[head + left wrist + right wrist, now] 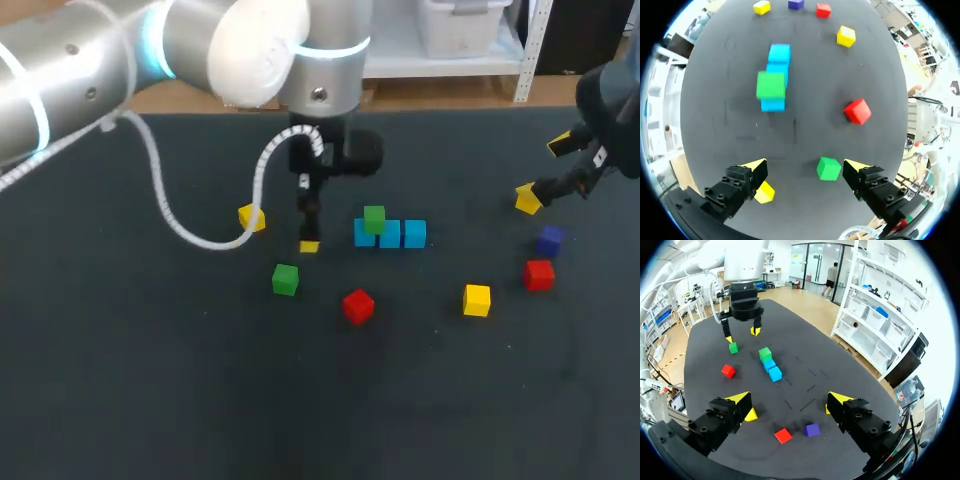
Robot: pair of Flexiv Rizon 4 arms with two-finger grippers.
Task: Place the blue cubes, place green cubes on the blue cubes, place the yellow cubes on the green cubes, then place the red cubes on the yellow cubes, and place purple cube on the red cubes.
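Three blue cubes (390,234) lie in a row mid-table, with one green cube (374,219) stacked on the left end of the row. My left gripper (309,238) hangs open just left of that row. In the left wrist view a second green cube (829,168) lies on the table below the left gripper (802,170), close to one finger, and a yellow cube (764,193) lies outside the other finger. My right gripper (550,168) is open at the far right, beside a yellow cube (527,199); the right wrist view shows this yellow cube (751,414) against one fingertip.
Loose on the dark mat are a red cube (358,306), a yellow cube (477,300), another red cube (539,274), a purple cube (549,240) and a yellow cube (251,218). The left arm's white cable (175,215) hangs over the mat's left half.
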